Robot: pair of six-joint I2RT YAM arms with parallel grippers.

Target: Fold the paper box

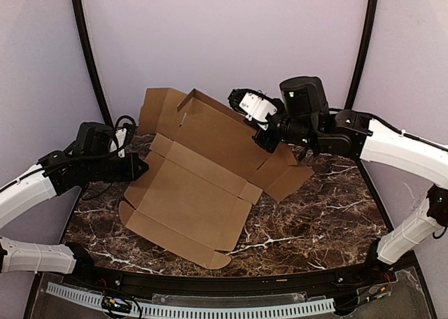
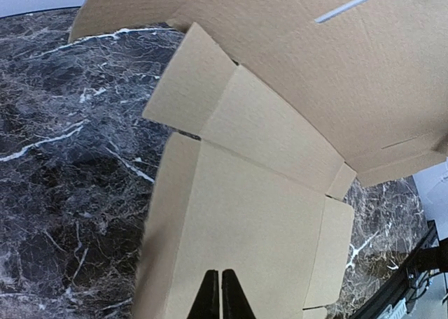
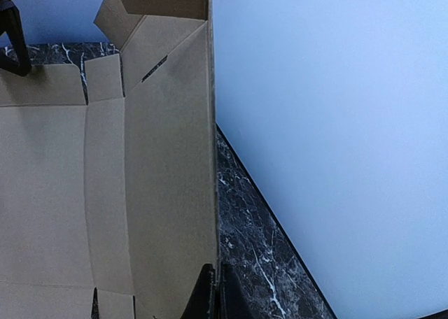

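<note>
The right fingers [image 3: 207, 299] are clenched on the paper box [image 1: 196, 193]. The free edge of its raised back panel [image 3: 171, 158] runs straight down into them, with the inner face to their left and the bare table [image 3: 259, 263] just to their right. Beyond their tips the panel stands steeply. A slot [image 3: 155, 68] shows far ahead near its upper corner, beside a small end flap [image 3: 103, 78].

The left fingers [image 2: 229, 299] are drawn nearly together, with only a thin pale line between them. That line may be a board edge seen end-on, but I cannot tell whether they grip anything. They sit low at the sheet's outer side. The flat base panel [image 2: 259, 228] spreads directly ahead of them, a narrow side strip [image 2: 164, 214] lies just to their left, and the lifted panel arches over farther out.

The rest of the carton hangs open above the table between the two arms, its near flaps flat and its far half tipped up.

The board looks light, thin and fairly stiff. It should hinge easily along its scored creases, but it will probably bow or spring back if held at one point only. The smooth face could slide on the marble. I judge the best holds to be at free edges close to a crease, pinched squarely, while the other arm pins the base.
</note>
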